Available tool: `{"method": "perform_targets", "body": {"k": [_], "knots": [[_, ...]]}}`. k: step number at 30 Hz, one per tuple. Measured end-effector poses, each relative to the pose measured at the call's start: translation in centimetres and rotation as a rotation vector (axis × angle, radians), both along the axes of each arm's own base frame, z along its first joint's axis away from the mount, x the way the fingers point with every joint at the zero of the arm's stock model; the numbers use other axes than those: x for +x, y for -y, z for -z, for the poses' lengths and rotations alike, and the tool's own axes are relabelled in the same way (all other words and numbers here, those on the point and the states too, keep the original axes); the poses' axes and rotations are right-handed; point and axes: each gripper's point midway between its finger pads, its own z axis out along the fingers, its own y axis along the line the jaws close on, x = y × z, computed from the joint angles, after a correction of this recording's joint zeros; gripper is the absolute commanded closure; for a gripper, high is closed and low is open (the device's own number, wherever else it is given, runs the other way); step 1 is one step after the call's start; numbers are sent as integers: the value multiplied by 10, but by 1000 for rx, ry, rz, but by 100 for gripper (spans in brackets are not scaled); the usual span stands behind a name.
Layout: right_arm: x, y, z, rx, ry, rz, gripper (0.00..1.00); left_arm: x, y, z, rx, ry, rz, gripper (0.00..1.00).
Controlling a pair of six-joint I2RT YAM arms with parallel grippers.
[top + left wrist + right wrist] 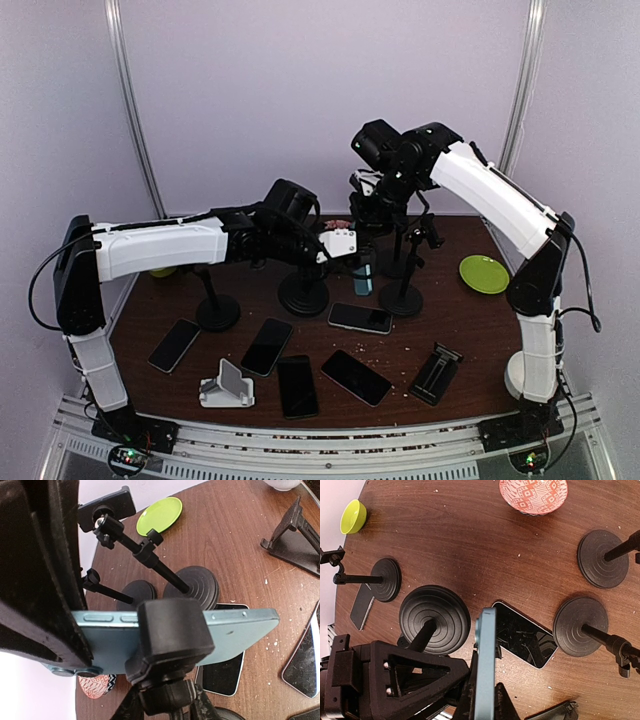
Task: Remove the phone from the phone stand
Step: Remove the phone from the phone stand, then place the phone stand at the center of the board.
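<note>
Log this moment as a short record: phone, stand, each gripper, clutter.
phone: blue, on edge, clamped in the stand
phone stand: clamp grips the phone's middle
right gripper: shut on the phone's upper end
left gripper: beside the clamp, grip unclear
clutter: five loose phones lying flat, green plate

Green plate (pixel 483 273), patterned bowl (pixel 533 495) rest on table (pixel 470 530).

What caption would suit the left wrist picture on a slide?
Blue phone sits sideways in the black stand clamp; a green plate lies beyond.
</note>
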Motion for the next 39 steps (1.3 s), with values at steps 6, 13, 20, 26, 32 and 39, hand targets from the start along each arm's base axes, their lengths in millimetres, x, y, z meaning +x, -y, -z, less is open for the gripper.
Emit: {"method": "perform_targets", "body": {"k": [6,13,20,26,32,39], "knots": [[0,1,-2,3,-2,2,100,-1,1,-1,-3,2,2,100],[2,4,-2,2,-6,8,100,-2,2,-1,-5,3,5,100],[25,13,-24,58,67,27,100,-22,-2,24,63,-85,63,100],[59,7,-58,167,214,57,100,-70,10,44,108,-174,190,100],[62,3,-62,181,233,52,100,-81,16,42,94,-184,217,100],[61,3,-63,178,240,47,100,-73,14,42,99,-168,190,100]]}}
